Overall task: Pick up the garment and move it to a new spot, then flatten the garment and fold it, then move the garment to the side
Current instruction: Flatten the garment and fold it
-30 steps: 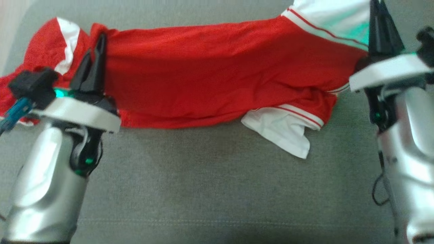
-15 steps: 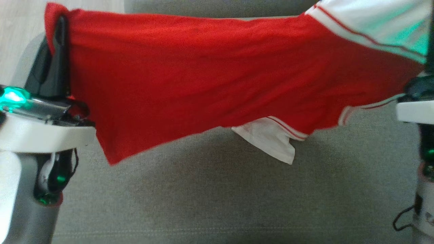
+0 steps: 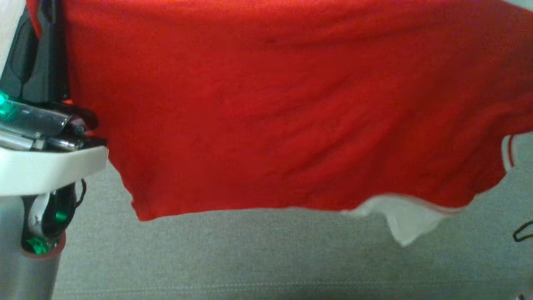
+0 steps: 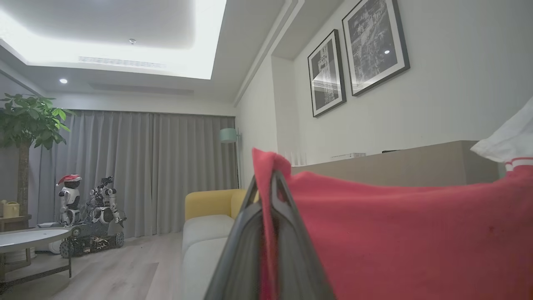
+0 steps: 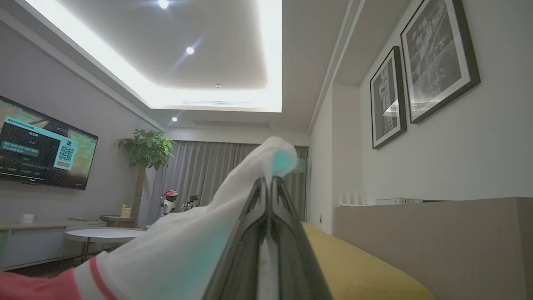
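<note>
Garment [image 3: 291, 116] above the cushion [image 3: 250, 258], left tool [image 4: 270, 183] at its left edge

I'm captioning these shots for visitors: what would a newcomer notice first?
A big red garment hangs stretched across the head view, above the grey cushion. The left claw pinches its red edge; the right claw pinches its white part.

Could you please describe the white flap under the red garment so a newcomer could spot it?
In the head view, the red garment hangs over the grey cushion. Along its lower edge, toward the right, droops the white flap: the only plain white piece poking below the red hem.
</note>
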